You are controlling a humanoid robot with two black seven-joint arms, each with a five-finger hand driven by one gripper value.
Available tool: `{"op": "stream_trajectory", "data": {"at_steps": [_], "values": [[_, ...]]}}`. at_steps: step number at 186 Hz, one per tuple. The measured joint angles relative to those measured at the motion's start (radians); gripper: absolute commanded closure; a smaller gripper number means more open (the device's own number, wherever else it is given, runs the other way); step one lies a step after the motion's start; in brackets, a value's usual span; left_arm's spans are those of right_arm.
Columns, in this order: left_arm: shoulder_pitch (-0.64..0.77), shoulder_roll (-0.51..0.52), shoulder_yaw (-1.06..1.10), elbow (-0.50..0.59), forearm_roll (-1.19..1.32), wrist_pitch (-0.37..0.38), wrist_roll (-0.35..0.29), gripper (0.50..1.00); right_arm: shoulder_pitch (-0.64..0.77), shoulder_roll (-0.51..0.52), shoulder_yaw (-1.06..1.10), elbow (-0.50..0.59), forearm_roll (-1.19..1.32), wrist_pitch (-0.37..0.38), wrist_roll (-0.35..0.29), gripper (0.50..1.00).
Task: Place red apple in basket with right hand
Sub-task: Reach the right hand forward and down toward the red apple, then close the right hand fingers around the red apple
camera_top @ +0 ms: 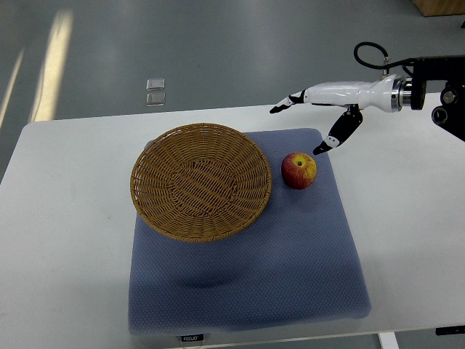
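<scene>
Sitting on the blue mat, the wicker basket is holding nothing, its woven bowl showing bare. The red apple is resting on the mat just beside the basket's right rim, outside it. The right hand is hovering above and to the apple's right, fingers spread and grasping nothing, thumb pointing down toward the fruit without touching it.

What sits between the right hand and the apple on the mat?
Nothing. In the top view, only bare blue mat separates the open right hand from the apple; the basket lies on the apple's other side.
</scene>
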Motion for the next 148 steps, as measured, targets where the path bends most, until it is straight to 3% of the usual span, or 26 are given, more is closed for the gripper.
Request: {"op": "stream_trajectory", "data": {"at_steps": [43,111,148], "values": [[0.0,0.0,0.0,0.0,0.0,0.0,0.0,0.5,0.029,0.029,-0.158,-0.01,-0.047,-0.095,0.0,0.577],[0.0,0.0,0.0,0.0,0.0,0.0,0.0,0.5,0.028,0.139,-0.306,-0.126,-0.078,-0.265,-0.002,0.579],[0.0,0.0,0.0,0.0,0.0,0.0,0.0,0.5,0.026,0.171,-0.35,-0.185,-0.082,-0.309,-0.004,0.579]]}}
